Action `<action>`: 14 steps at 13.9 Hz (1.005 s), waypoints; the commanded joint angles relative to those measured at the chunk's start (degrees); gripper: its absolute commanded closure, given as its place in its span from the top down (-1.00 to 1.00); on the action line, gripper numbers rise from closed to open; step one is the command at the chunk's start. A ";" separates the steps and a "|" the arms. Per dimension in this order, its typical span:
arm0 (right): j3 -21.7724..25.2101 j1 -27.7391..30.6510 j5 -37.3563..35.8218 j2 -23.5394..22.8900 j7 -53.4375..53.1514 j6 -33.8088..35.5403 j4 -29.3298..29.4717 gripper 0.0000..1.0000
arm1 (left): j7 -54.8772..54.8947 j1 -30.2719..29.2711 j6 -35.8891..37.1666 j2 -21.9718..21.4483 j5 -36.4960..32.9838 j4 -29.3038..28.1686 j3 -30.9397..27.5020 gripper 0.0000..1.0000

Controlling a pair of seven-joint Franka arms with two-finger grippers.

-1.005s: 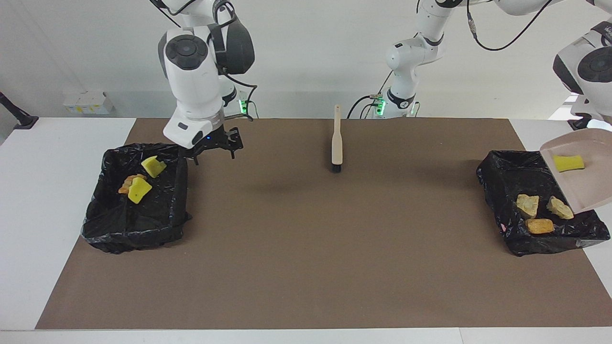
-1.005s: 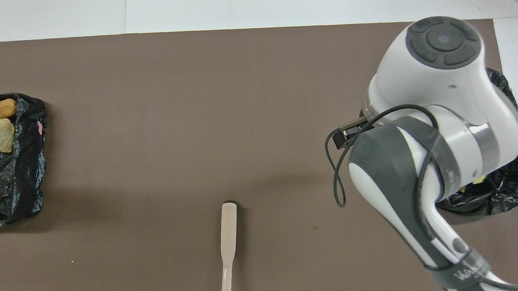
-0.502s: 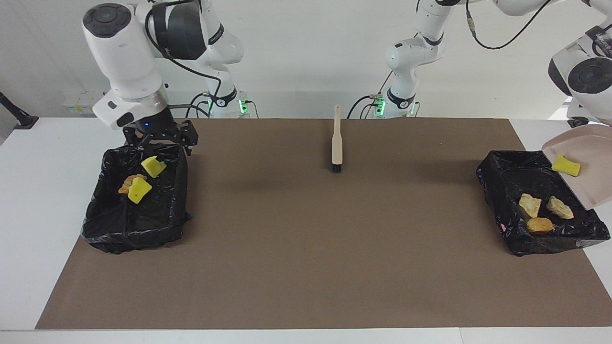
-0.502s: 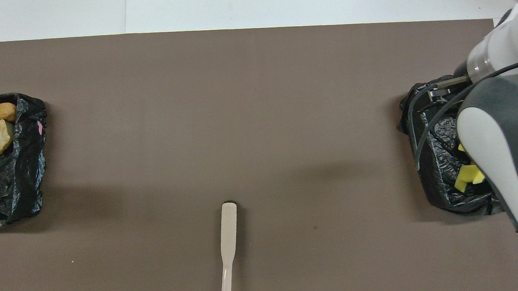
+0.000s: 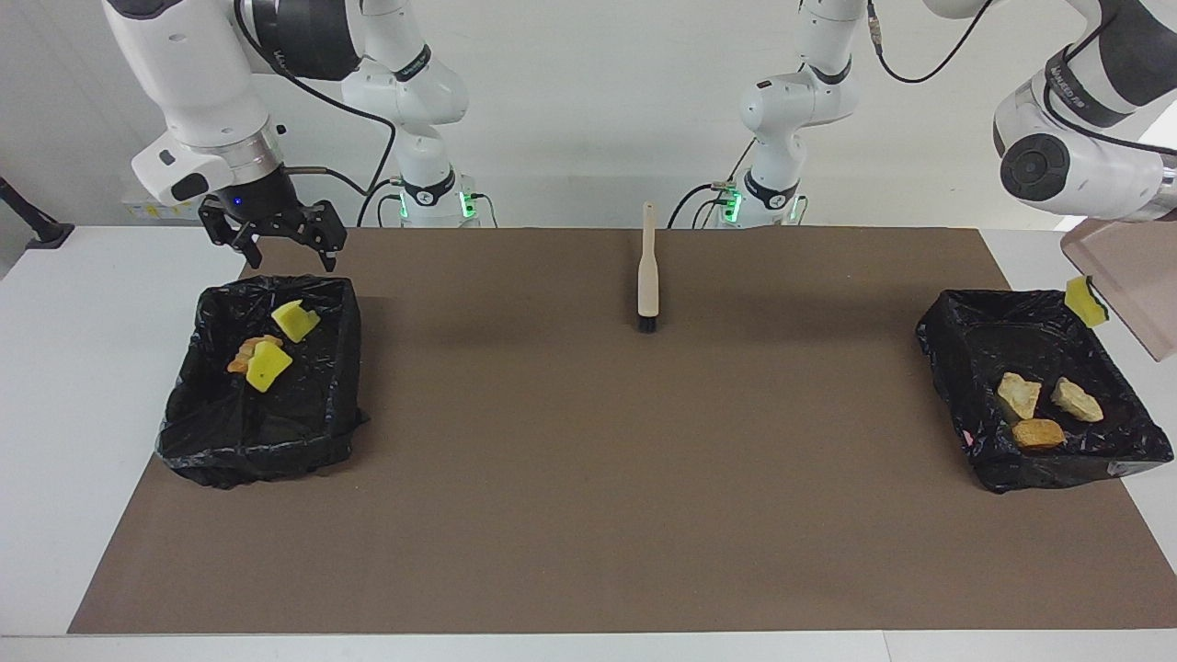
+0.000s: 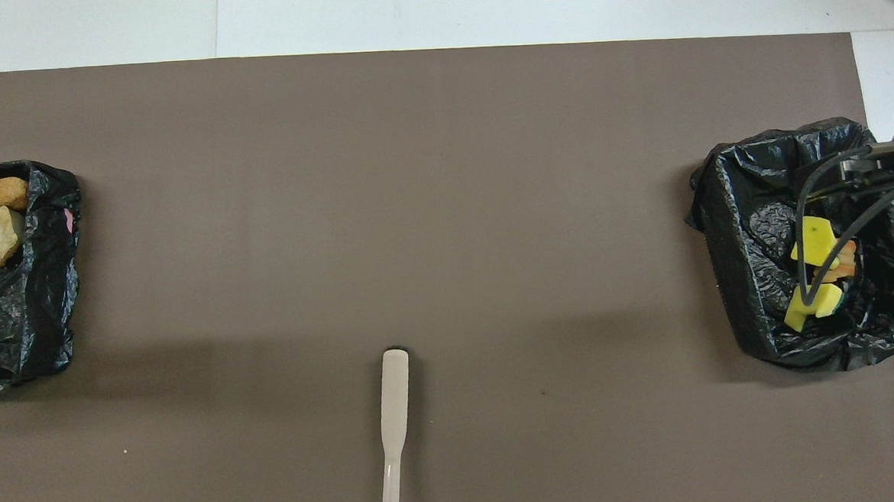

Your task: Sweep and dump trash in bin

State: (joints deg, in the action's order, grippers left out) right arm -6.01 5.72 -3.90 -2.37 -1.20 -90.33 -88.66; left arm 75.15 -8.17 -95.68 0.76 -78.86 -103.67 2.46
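A beige dustpan (image 5: 1126, 276) hangs steeply tilted at my left arm's hand, over the black-lined bin (image 5: 947, 359) at the left arm's end of the table. The left gripper itself is out of view. A yellow sponge chunk (image 5: 1086, 302) of trash sits at the pan's lower lip, above the bin's edge. Two tan lumps (image 5: 1019, 395) and an orange-brown one (image 5: 1037, 432) lie inside this bin (image 6: 52, 302). My right gripper (image 5: 276, 248) is open and empty, raised over the robot-side rim of the other bin (image 5: 345, 368), which holds yellow chunks (image 5: 294, 320) and an orange piece.
A beige hand brush (image 5: 648, 267) lies on the brown mat midway between the bins, near the robots, bristles pointing away from them; the overhead view shows it too (image 6: 394, 414). The right arm's bin (image 6: 723, 267) shows its yellow chunks (image 6: 812, 236) from above.
The right arm rose and swung from beside its bin toward its end of the table, gripper still open. The dustpan tipped steeper and lifted; the yellow sponge slid down to its lip.
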 commanded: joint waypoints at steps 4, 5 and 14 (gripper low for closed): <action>4.42 -3.17 3.20 2.19 -1.18 -0.81 -2.13 1.00 | -3.59 3.34 0.50 -2.61 12.27 0.92 0.17 -1.00; 4.43 -2.91 3.20 2.28 -1.18 -0.82 -2.30 1.00 | -7.00 3.60 0.32 -2.61 17.11 0.92 0.26 -1.00; 4.34 -2.30 4.96 2.28 -1.18 -2.75 -2.30 1.00 | -43.02 14.04 -2.40 2.04 54.31 -0.48 0.26 -1.00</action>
State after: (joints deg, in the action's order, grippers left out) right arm -1.95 2.99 -0.21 -1.57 -1.30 -92.36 -89.05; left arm 40.63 1.95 -97.12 1.26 -28.40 -103.66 3.65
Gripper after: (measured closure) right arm 0.000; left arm 0.687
